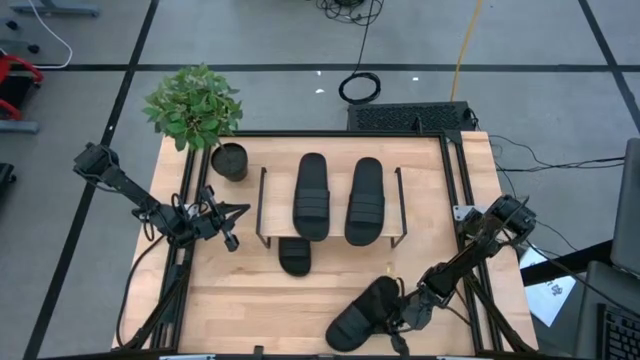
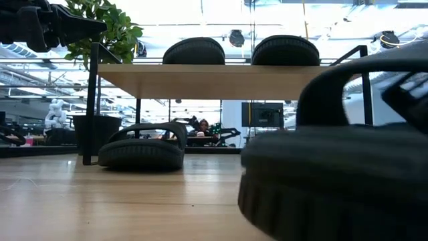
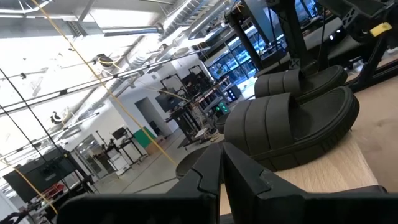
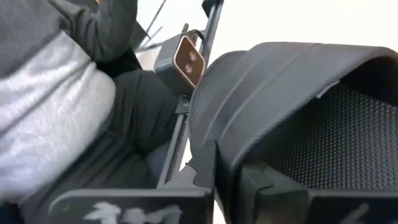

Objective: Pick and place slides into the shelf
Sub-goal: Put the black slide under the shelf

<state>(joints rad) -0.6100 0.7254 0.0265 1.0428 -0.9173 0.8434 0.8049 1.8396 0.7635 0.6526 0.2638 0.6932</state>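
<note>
Two black slides point(image 1: 311, 195) point(image 1: 365, 200) lie side by side, soles down, on the shelf's top board point(image 1: 278, 190). A third slide point(image 1: 294, 256) point(image 2: 142, 148) rests on the tabletop under the shelf, its end poking out on the near side. The fourth slide point(image 1: 362, 314) point(image 2: 334, 167) lies slantwise by the table's near edge, with my right gripper point(image 1: 398, 318) point(image 4: 227, 180) shut on it. My left gripper point(image 1: 232, 238) point(image 3: 222, 165) hovers shut left of the shelf and touches nothing. My right gripper holds the fourth slide at its side edge by the strap point(image 4: 217, 124). One finger point(image 4: 202, 177) is outside the strap and the other finger point(image 4: 267, 186) is inside, over the textured footbed. It comes from the table's right. Whether the slide is clear of the table, I cannot tell.
A potted plant point(image 1: 200, 108) stands at the table's far left corner, beside the shelf. Black metal frames run along both table sides point(image 1: 185, 250) point(image 1: 470, 200). A person in grey and dark clothing point(image 4: 56, 106) shows beyond the near edge.
</note>
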